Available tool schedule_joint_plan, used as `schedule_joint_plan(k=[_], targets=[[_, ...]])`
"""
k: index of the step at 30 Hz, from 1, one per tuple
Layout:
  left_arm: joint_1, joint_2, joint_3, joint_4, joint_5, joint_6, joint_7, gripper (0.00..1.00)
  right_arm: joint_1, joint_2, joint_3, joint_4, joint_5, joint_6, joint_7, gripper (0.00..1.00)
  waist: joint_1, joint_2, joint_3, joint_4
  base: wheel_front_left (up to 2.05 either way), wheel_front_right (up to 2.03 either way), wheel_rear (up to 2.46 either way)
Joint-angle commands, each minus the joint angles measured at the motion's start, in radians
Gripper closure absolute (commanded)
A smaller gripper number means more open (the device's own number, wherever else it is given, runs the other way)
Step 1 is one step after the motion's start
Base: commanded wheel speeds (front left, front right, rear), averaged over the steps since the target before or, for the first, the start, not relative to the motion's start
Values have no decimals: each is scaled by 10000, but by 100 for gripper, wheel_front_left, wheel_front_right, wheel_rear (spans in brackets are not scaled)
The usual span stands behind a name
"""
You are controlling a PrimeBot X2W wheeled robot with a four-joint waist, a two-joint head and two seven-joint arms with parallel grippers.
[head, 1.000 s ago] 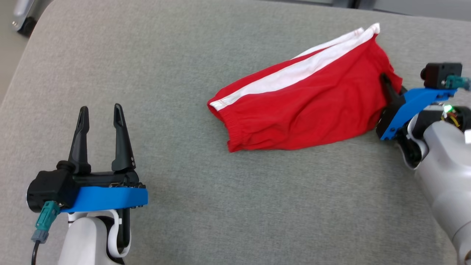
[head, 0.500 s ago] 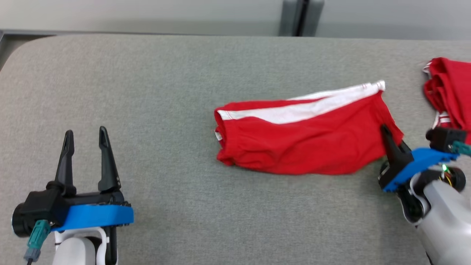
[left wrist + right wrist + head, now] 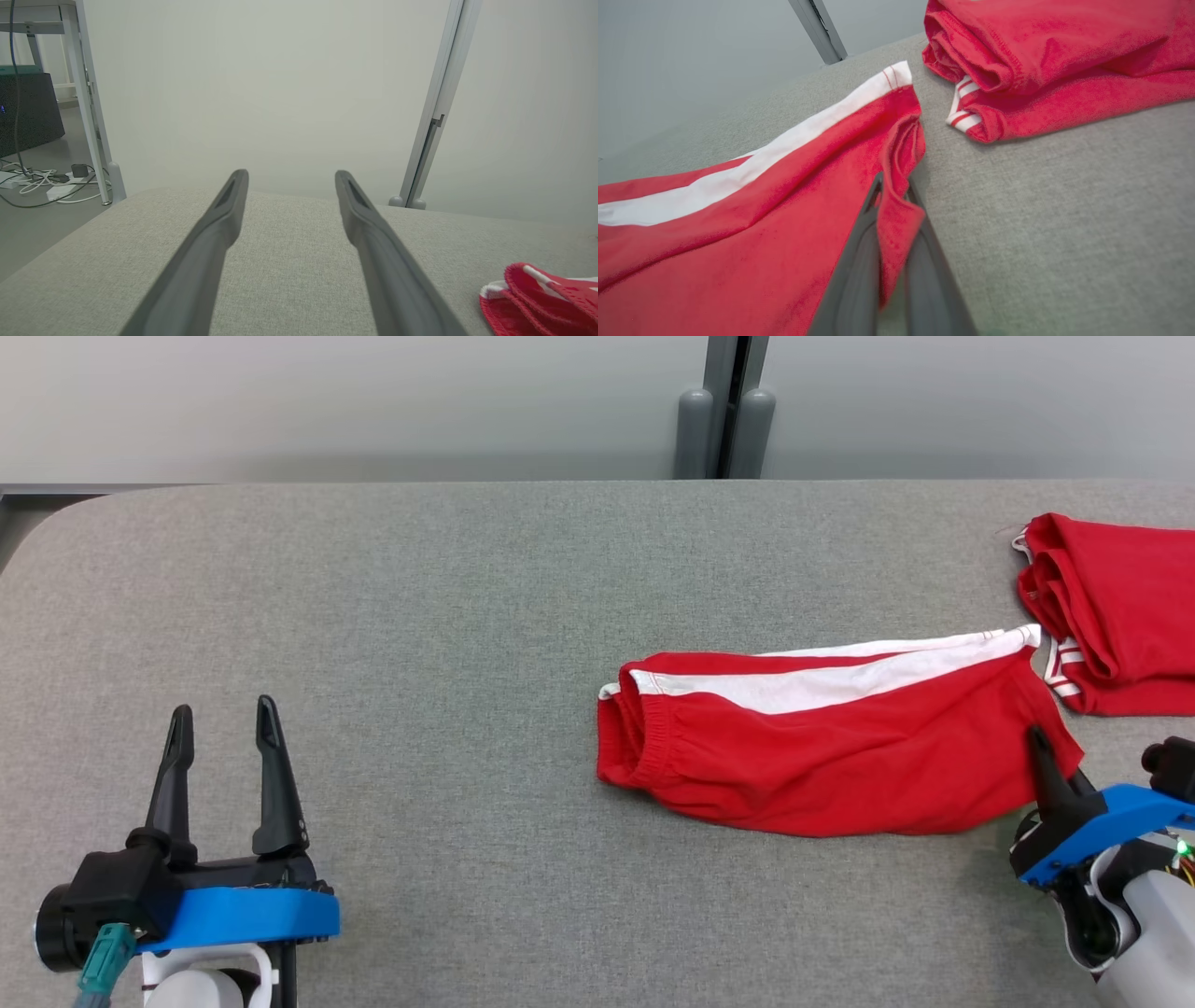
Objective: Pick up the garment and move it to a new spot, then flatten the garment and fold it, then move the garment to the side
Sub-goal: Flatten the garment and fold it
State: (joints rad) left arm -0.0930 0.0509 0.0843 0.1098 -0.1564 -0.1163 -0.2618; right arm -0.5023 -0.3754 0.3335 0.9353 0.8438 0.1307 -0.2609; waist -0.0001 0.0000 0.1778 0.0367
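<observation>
- Head view, left: my left gripper [image 3: 224,709] hovers, fingers spread, empty, well apart from the garment [image 3: 822,765].
- Middle: the garment lies on the table [image 3: 467,616], long axis left-to-right (waistband toward my left).
- Right: my right gripper [image 3: 1038,742], the nearer one, pinches its hem corner.

Lab-like room: partition panels [image 3: 280,93], floor cables [image 3: 35,179].
</observation>
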Motion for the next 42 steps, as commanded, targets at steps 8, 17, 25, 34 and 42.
schedule_joint_plan(k=[8,17,25,34,42], targets=[[43,-7,-144,106,24,-49,-42,0,-544,456,-380,-812,-1027,4,-52,100,1,0,-179,129,0,0,0],[139,-7,-290,148,-98,42,-42,0,-1518,1612,262,-1344,-1899,4,58,100,1,0,-354,389,0,0,0],[137,-7,-464,169,-190,83,-42,0,-1679,2389,1324,-1275,-2263,4,214,100,1,0,-290,810,0,0,0],[261,-9,-419,158,-239,115,-42,0,-524,2228,2529,-2009,-2217,4,238,100,1,0,-327,979,0,0,0],[279,-9,-487,167,-236,148,-42,0,238,2358,3120,-2648,-2240,4,256,100,1,0,-330,896,0,0,0]])
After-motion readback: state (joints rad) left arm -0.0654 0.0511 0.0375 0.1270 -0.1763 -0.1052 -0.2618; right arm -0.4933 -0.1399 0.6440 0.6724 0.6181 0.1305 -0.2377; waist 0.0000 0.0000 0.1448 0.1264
